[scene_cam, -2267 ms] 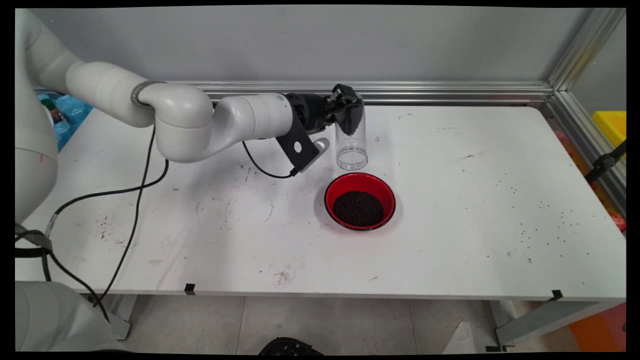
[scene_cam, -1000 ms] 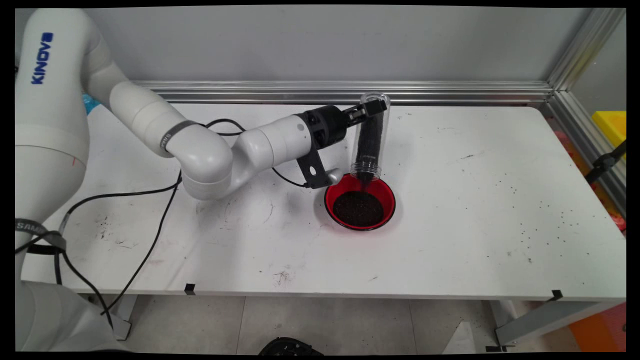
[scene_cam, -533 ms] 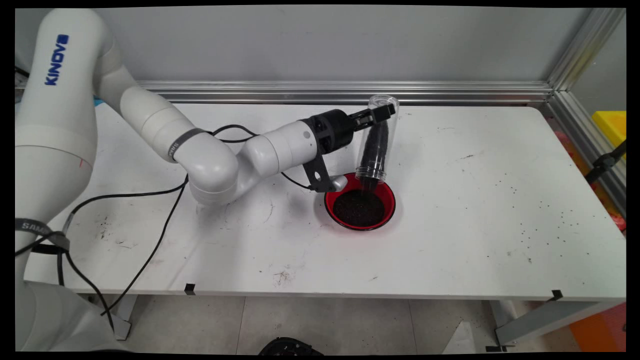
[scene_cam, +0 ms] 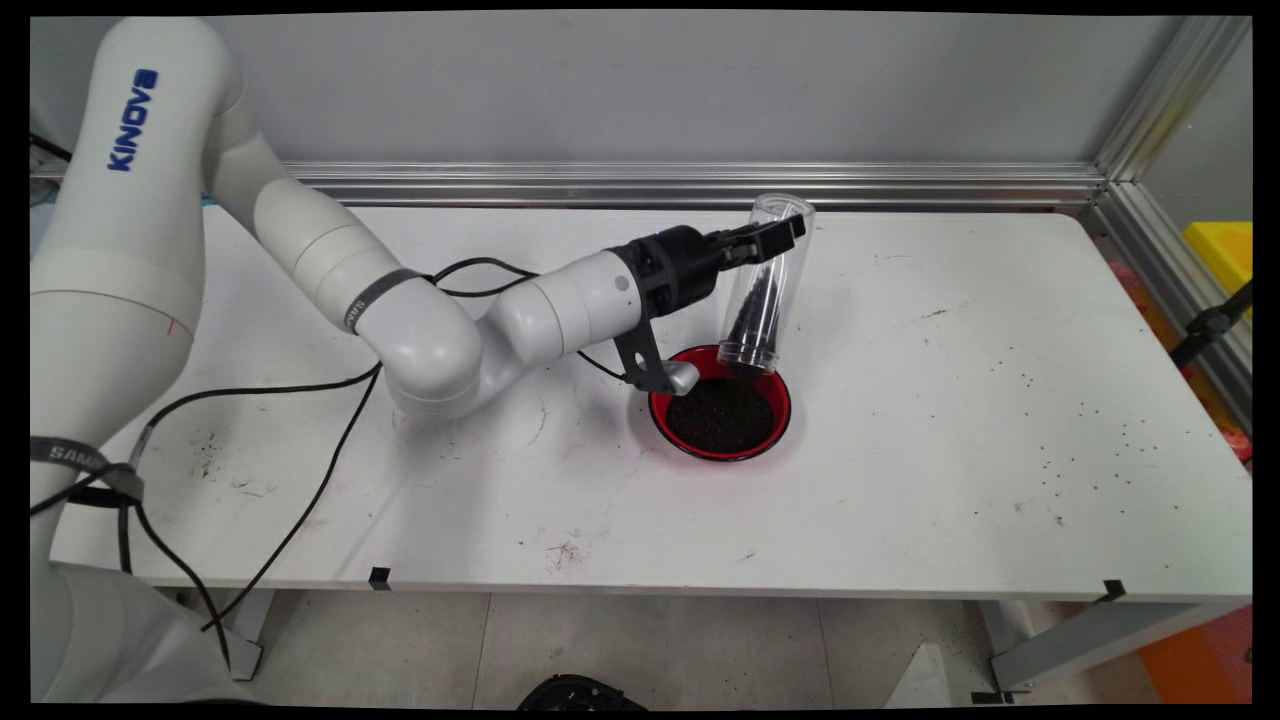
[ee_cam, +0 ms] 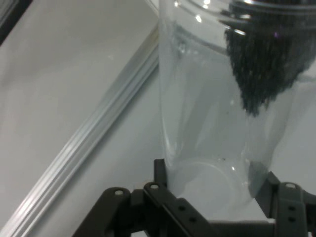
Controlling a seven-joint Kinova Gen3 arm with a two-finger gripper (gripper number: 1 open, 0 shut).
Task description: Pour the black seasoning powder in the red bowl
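Clear jar upended, mouth down over the bowl, dark grains bunched near its mouth, gripper clamped on jar's closed end, jar now farther right, fewer grains inside than a second ago.

You're looking at a robotics lab cell: white Kinova arm with loose black cables on a scuffed white table, aluminium extrusion framing along the back and right edges, bare grey wall, tape marks on the front edge.
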